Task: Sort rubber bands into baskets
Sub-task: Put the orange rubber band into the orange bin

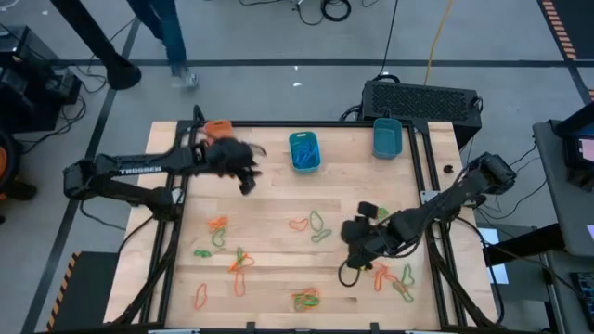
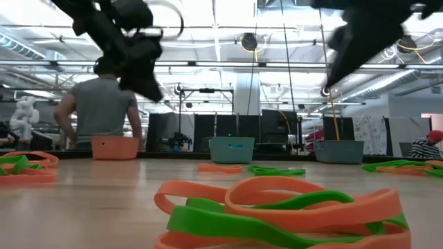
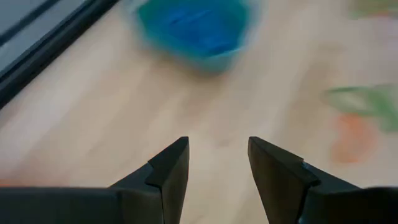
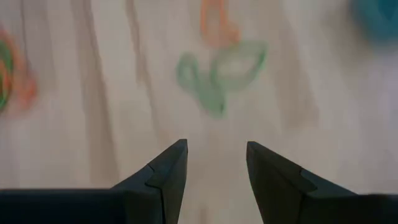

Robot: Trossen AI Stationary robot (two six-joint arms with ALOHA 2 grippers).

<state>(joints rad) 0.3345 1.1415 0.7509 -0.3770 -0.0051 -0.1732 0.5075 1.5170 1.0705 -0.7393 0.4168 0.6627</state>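
Rubber bands in orange and green lie scattered on the wooden table, among them a green band (image 1: pixel 319 227) beside an orange band (image 1: pixel 299 223), and a mixed pile (image 1: pixel 306 299) near the front edge. Along the far edge stand an orange basket (image 1: pixel 215 128), a teal basket (image 1: pixel 303 151) with blue bands in it, and another teal basket (image 1: pixel 387 137). My left gripper (image 1: pixel 249 178) hangs open above bare wood between the orange basket and the middle teal basket (image 3: pixel 193 31). My right gripper (image 1: pixel 357 243) is open above the table, with the green band (image 4: pixel 221 71) ahead of its fingers.
A big black box (image 1: pixel 422 100) sits behind the far right corner. Black frame rails (image 1: pixel 167 250) run along both table sides. More bands lie at the left (image 1: pixel 218 227) and right (image 1: pixel 394 278). A person (image 2: pixel 100 104) stands beyond the far edge.
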